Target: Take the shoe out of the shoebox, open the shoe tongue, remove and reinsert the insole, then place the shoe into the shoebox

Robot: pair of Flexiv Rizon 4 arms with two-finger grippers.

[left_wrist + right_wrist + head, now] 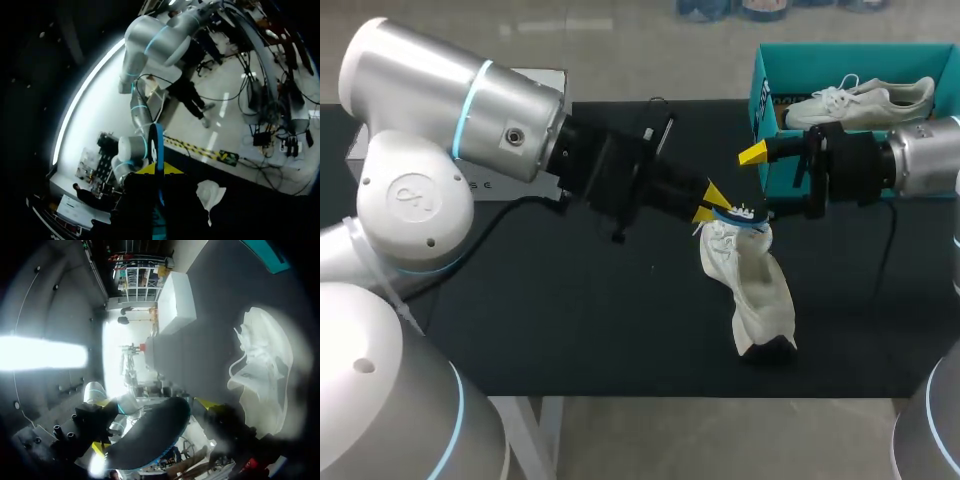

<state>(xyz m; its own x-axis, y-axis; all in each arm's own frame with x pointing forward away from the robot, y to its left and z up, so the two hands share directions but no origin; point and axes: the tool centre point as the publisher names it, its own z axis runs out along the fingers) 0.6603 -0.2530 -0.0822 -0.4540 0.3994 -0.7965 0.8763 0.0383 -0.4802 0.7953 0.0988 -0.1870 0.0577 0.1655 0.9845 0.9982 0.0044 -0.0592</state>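
While our left claw is closed tight on the insole, its 2 yellow tips pressing the thin blue-edged sheet from both sides, the white shoe lies well below it. The shoe is down on the black counter and its open collar is clear of the insole.

In the left wrist view the insole shows edge-on, a narrow blue strip running straight out between the tips, with the shoe a pale lump beside the claw.

Our right claw comes in from the right and stands wide open. 1 yellow tip is up in the air above the shoe, touching nothing. The other finger is up by the end of the insole, where we cannot tell whether it touches the insole. In the right wrist view the insole is a dark curved sheet with a blue rim ahead of the claw, and the shoe sits beside it with its laces loose.

The teal shoebox sits at the far right of the counter, behind the right claw, with a second shoe in it. A white box sits at the far left, behind our left arm.
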